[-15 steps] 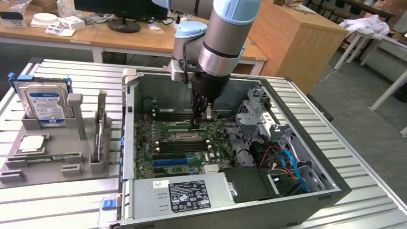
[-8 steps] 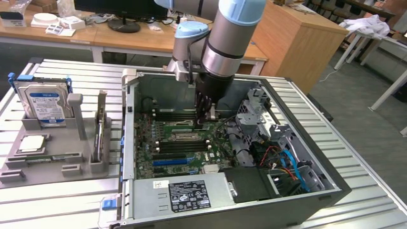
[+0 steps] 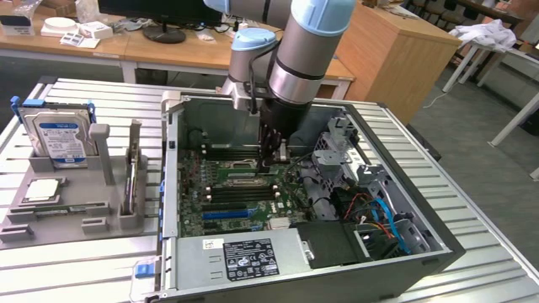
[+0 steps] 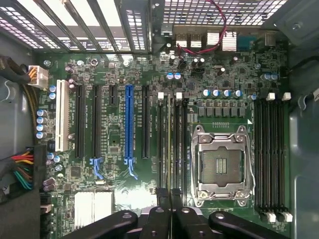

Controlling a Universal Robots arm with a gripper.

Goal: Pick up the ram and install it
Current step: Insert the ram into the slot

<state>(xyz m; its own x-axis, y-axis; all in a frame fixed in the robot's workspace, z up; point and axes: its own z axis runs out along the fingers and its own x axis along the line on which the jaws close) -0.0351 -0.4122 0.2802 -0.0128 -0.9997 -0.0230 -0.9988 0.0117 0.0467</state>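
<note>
A black open metal computer case is seen, with a green motherboard lying inside. Just beside the square silver CPU socket, the long thin green ram is seen edge-on along the memory slots. It is clamped between the nearly closed fingers of the black gripper.

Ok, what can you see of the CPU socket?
The CPU socket is a square silver metal frame lying flat on the green motherboard, with thin wire levers along its sides. Its open middle shows a dark bed of contacts: no chip or cooler sits in it. Banks of black memory slots flank it on two sides. The tool is over one bank, beside the socket, not over it.
</note>
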